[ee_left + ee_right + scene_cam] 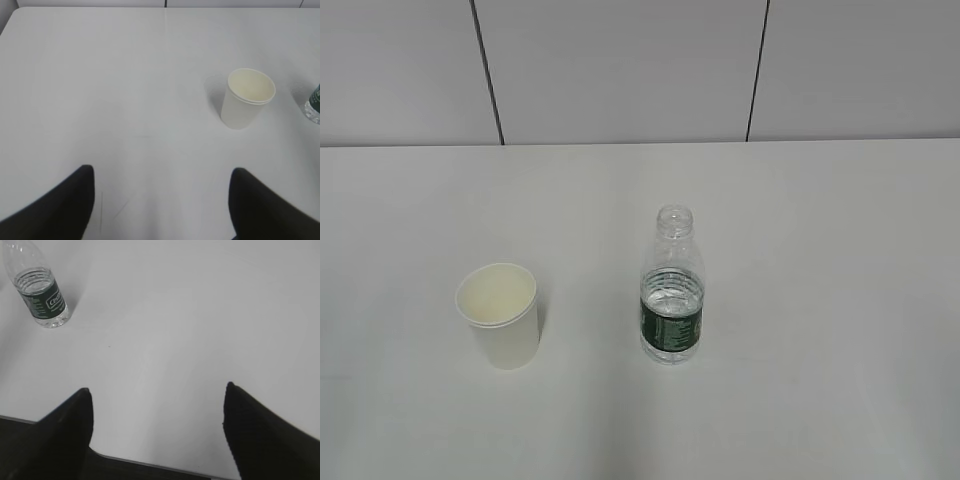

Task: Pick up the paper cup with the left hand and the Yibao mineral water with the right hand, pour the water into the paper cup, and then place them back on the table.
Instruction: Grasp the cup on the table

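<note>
cup [499, 315] stands upright left on the desk [820, 250], capless bottle [672, 290] upright well apart to its right, while left pincer [160, 200] and right pincer [157, 432] hover wide, holding nothing.

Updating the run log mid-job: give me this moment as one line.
phase: pre-grasp | left gripper: open, empty | right gripper: open, empty | paper cup: upright on table | Yibao mineral water: upright, uncapped
</note>
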`<action>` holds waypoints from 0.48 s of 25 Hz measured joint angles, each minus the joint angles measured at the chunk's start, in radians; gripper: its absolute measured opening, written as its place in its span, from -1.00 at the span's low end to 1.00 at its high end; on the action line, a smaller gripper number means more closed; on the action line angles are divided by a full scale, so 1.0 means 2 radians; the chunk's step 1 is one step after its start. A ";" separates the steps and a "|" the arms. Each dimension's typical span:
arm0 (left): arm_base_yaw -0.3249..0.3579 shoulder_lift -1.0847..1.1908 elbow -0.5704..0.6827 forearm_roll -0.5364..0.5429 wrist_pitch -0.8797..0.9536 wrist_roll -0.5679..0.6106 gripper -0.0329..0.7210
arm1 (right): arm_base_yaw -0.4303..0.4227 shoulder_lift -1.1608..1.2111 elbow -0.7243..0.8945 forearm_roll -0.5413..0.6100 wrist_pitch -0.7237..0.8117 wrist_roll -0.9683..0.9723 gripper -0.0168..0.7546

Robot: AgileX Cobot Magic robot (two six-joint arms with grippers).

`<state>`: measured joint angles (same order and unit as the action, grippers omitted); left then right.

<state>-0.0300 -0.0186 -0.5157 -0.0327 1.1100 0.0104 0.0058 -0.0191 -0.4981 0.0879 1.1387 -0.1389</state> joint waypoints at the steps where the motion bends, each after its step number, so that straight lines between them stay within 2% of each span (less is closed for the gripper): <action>1: 0.000 0.000 0.000 0.000 0.000 0.000 0.54 | 0.000 0.000 0.000 0.000 0.000 0.000 0.58; 9: 0.000 0.000 -0.006 0.002 -0.013 0.000 0.54 | 0.000 0.000 0.000 0.000 0.000 0.000 0.58; 12: 0.000 0.000 -0.009 0.003 -0.053 0.000 0.54 | 0.000 0.000 0.000 0.000 0.000 0.000 0.58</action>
<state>-0.0300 -0.0186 -0.5340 -0.0260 1.0042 0.0104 0.0058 -0.0191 -0.4981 0.0879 1.1387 -0.1389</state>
